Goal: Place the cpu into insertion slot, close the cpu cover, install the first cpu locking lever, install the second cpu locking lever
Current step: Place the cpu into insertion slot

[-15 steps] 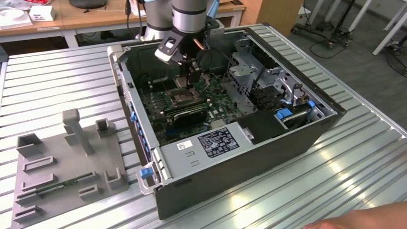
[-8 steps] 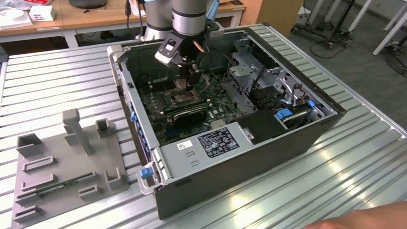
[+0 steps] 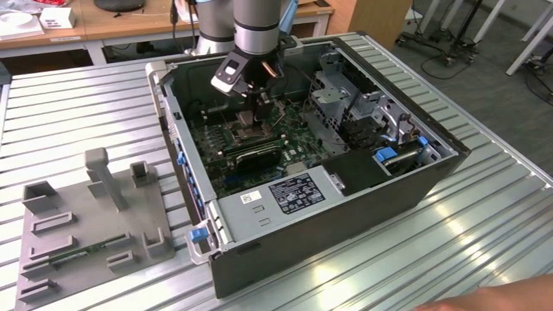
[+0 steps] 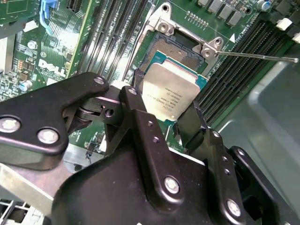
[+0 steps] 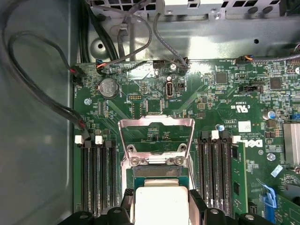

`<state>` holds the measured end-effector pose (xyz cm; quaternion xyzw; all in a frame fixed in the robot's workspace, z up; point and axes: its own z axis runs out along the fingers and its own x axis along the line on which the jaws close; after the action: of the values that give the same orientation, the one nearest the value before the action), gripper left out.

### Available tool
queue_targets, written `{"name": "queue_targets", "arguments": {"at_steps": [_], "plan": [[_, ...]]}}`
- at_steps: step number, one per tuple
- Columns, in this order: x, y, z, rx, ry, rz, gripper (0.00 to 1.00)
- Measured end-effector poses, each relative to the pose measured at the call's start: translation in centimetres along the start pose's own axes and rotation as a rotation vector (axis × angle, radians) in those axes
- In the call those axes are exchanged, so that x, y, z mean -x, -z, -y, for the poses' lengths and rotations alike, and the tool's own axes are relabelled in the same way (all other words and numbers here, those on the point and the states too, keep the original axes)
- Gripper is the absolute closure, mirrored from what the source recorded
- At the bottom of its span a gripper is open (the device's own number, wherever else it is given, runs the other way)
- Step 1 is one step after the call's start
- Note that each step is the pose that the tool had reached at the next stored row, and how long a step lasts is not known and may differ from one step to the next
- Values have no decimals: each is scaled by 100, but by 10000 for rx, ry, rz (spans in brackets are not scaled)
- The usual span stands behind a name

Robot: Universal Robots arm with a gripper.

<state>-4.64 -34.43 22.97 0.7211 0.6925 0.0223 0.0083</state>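
Note:
My gripper [image 3: 261, 98] reaches down into the open computer case and is shut on the cpu [image 4: 169, 92], a flat silver-grey square held by two opposite edges between the black fingers [image 4: 191, 123]. The cpu [image 5: 160, 205] hangs just above the insertion slot [image 4: 174, 48], partly over its near side; I cannot tell whether they touch. The dark pin field of the slot [image 5: 157, 171] shows beyond the chip. The cpu cover [image 5: 156, 125] stands swung open on the far side of the socket. A thin locking lever [image 4: 258, 56] sticks out sideways, unlatched.
The case [image 3: 346, 214] lies on a slatted metal table. A grey fixture plate [image 3: 90, 220] sits at the exterior view's left. Memory slots [image 5: 96, 173] flank the socket, cables [image 5: 42, 93] run along the case wall, and a drive cage [image 3: 333, 97] stands beside it. A hand [image 3: 501, 299] shows at the lower right.

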Motion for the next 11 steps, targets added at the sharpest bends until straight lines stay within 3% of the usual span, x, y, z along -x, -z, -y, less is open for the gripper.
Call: {"name": "queue_targets", "arguments": {"at_steps": [4, 11], "plan": [[1, -39, 2, 2, 8, -2, 46], [1, -42, 2, 2, 9, 0, 46]]}}
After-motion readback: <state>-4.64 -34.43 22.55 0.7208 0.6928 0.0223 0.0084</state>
